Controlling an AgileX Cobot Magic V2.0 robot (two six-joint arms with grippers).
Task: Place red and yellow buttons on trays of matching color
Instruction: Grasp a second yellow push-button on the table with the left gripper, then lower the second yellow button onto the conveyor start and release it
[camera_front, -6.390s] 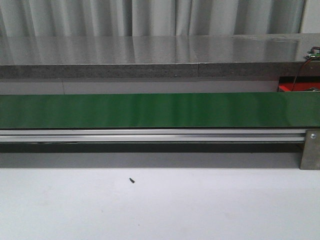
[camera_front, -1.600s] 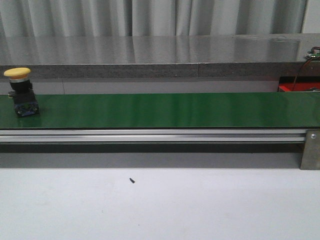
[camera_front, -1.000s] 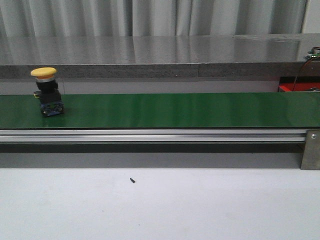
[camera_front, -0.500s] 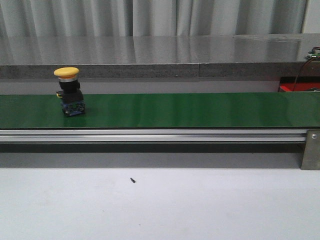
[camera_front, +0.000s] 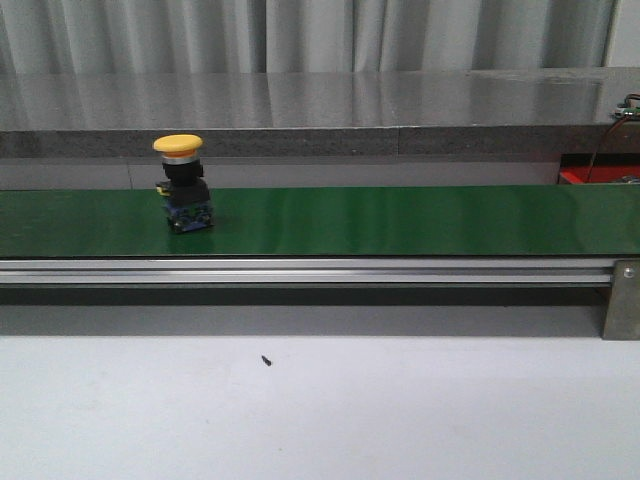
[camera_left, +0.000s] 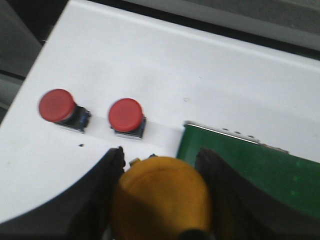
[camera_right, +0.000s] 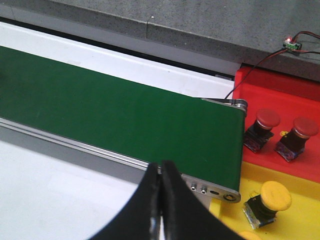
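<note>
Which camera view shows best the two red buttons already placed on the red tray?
The right wrist view: both red buttons stand on the red tray there. The front view shows only a sliver of that tray, no buttons. The left wrist view does not show it.

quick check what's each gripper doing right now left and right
Left gripper: jaws closed around a yellow button.
Right gripper: jaws shut together, holding nothing, above the near edge of the green conveyor belt.
</note>
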